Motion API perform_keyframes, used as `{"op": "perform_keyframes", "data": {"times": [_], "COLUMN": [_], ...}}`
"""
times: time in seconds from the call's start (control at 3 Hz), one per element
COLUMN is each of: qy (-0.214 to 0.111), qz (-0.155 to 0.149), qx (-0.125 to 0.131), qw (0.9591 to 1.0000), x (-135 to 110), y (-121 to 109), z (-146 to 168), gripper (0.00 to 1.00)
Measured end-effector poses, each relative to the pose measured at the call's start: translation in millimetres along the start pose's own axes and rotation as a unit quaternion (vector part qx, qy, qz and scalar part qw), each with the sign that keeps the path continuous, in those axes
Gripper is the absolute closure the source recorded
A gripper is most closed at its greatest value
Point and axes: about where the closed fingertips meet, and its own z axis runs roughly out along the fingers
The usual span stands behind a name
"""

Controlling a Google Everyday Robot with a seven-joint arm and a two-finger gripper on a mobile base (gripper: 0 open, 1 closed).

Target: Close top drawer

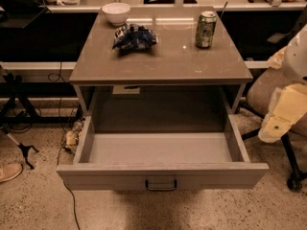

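The top drawer (162,175) of the grey-beige cabinet is pulled far out toward me. Its flat front has a small dark bail handle (160,185) at the centre, and its plain grey inside (160,147) holds nothing. My gripper (274,126) is the cream-coloured end of the arm at the right edge of the view. It hangs beside the drawer's right side, above floor level and apart from the drawer and its handle.
On the cabinet top (163,56) stand a white bowl (116,12), a blue snack bag (134,36) and a green can (206,29). An office chair (268,92) is behind the arm at the right. Cables (67,143) and a stand leg (21,147) are at the left. A shoe (9,171) is at the lower left.
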Motion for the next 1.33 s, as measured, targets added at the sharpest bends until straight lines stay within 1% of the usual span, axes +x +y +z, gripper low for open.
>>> {"op": "perform_keyframes", "data": {"times": [0.33,0.67,1.0,1.33], "qy": [-0.025,-0.028,-0.033,-0.037], "qz": [0.105,0.208,0.283,0.321], "qx": [-0.031,-0.059,-0.078,-0.092], "qw": [0.9937,0.9759,0.9555,0.9418], "x": [28.7,62.0,83.3,93.5], "y": [21.1,50.8,78.8,94.0], "z": [44.7,91.9,123.1,147.6], "gripper": [0.00,0.19,0.42,0.65]}}
